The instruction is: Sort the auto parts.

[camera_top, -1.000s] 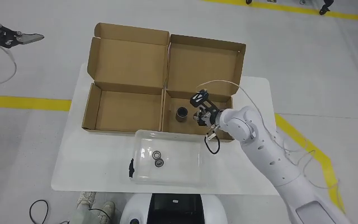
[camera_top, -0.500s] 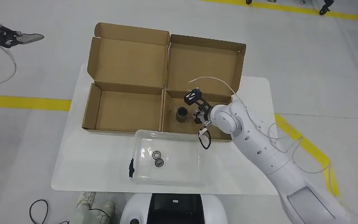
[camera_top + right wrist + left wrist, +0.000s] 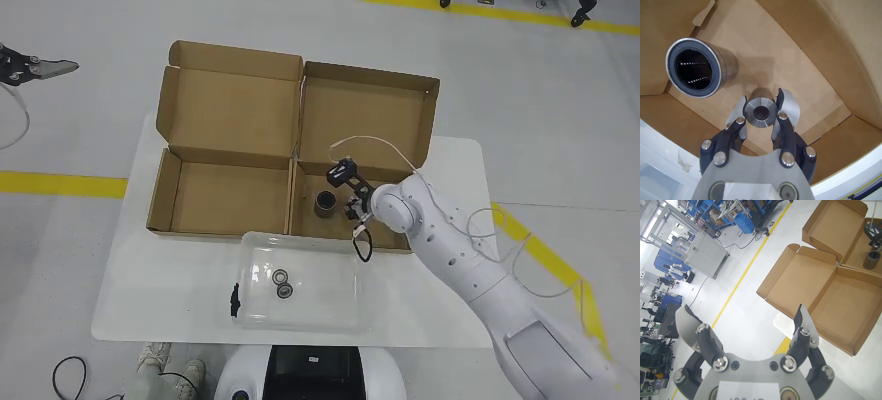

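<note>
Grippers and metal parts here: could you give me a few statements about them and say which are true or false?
1. The right gripper grips a small metal sleeve. True.
2. The large cylinder stands in the left box. False: the large cylinder stands in the right box.
3. The left gripper is shut. False: it is open, holding nothing.
4. Two small rings lie in the clear bin. True.

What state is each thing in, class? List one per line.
Left brown cardboard box: open, empty.
Right brown cardboard box: open, holds parts.
Large dark cylindrical metal bearing: upright in right box.
Right tool: shut on small silver steel sleeve.
Left tool: open, empty.
Clear plastic tray: holds two small ring bearings.
</note>
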